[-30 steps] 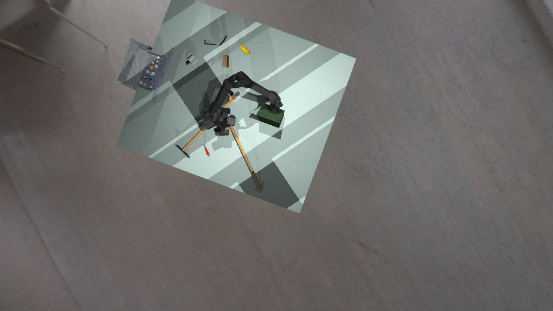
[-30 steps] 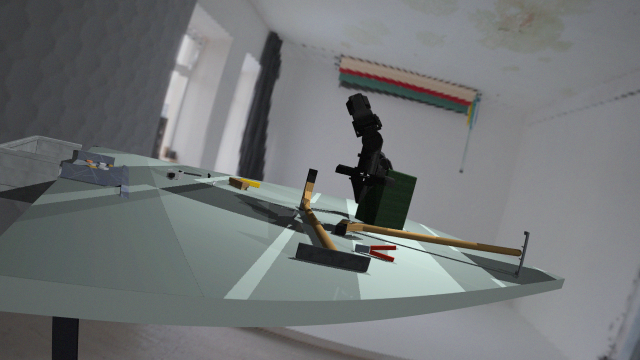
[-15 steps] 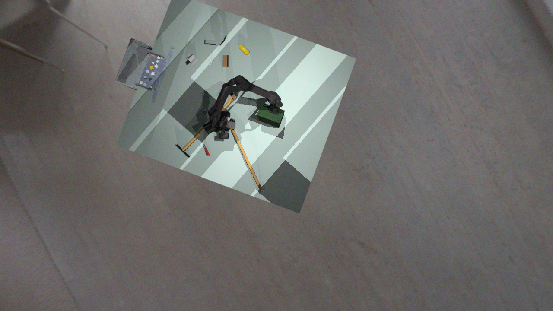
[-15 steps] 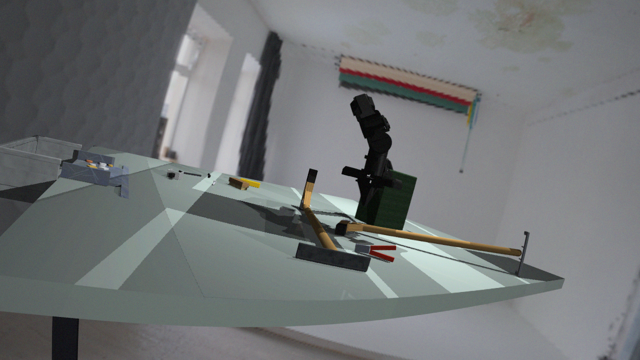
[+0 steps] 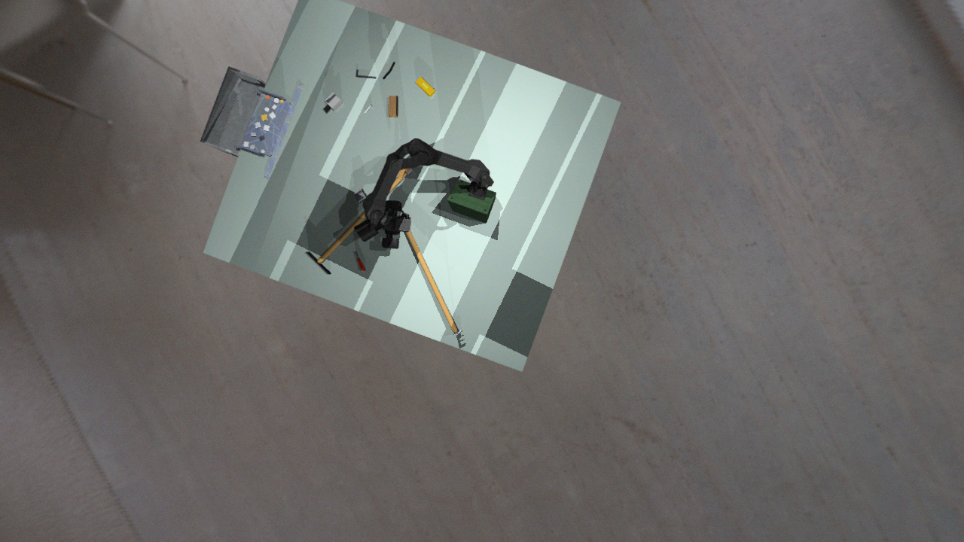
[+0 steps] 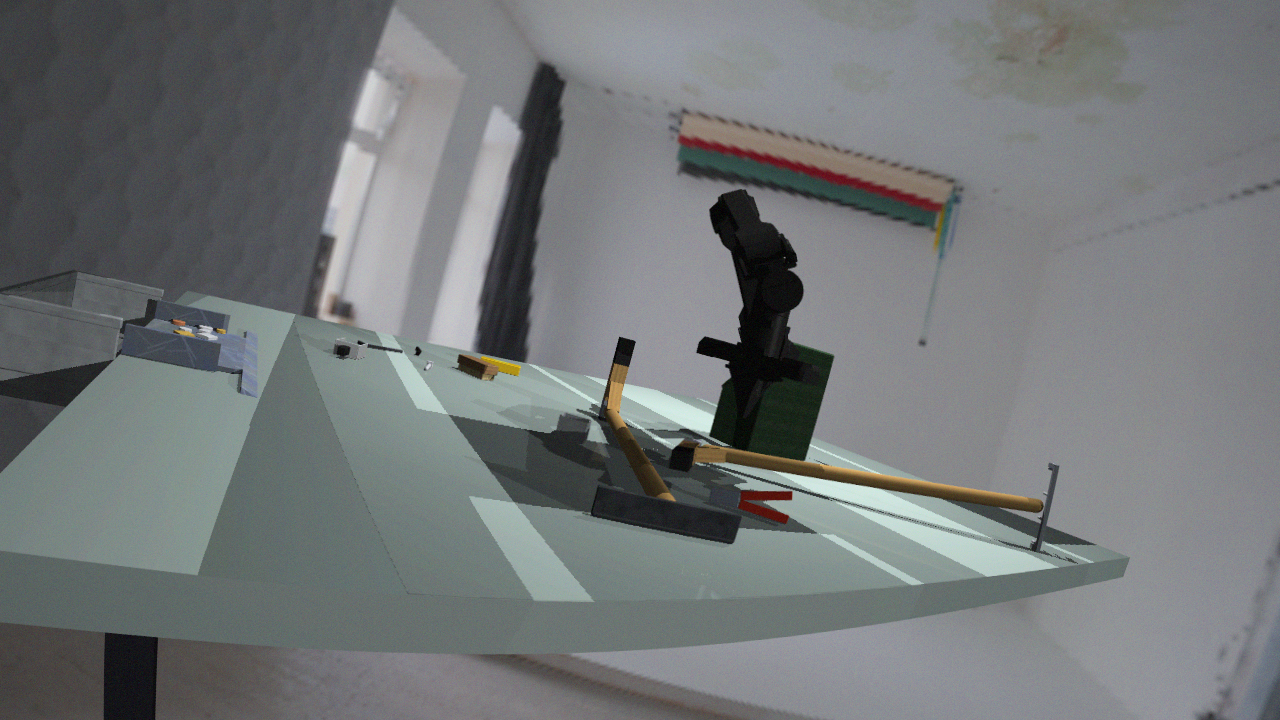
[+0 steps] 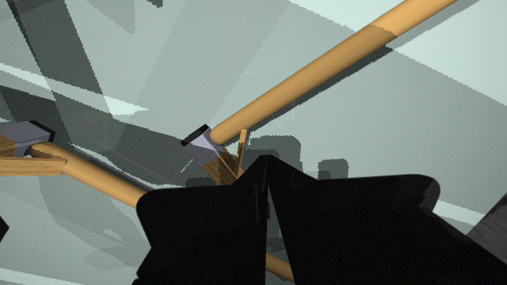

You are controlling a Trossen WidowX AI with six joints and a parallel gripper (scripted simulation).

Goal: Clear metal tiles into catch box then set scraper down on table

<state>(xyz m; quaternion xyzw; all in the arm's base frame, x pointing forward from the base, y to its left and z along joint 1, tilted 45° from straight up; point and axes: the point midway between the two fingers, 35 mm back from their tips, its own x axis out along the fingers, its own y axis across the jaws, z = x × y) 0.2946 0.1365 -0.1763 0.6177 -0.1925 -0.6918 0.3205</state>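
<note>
My gripper point(image 6: 745, 413) point(image 7: 265, 161) is shut and empty, pointing down beside the grip ends of the two long tools. The long scraper point(image 5: 340, 242) point(image 6: 640, 458) point(image 7: 99, 178), with a wooden handle and wide dark blade, lies on the table; its handle passes under the gripper in the wrist view. The steel bench plate point(image 5: 276, 135) point(image 6: 170, 347) is blue-grey and stands at the left table edge. Several small white, orange and dark tiles point(image 5: 266, 127) point(image 6: 204, 333) lie on it. The grey catch box point(image 5: 229, 117) point(image 6: 58, 333) adjoins its far end. Its inside shows no tiles I can make out.
A long rake point(image 5: 431, 281) point(image 6: 850, 479) point(image 7: 317, 75) lies right of the scraper. Red-handled pliers point(image 5: 361, 264) point(image 6: 765, 495) lie between them. A green block point(image 5: 471, 204) point(image 6: 792, 402) stands at the arm's base. A yellow block point(image 5: 424, 86), a brown block point(image 5: 392, 106) and small tools lie farther back.
</note>
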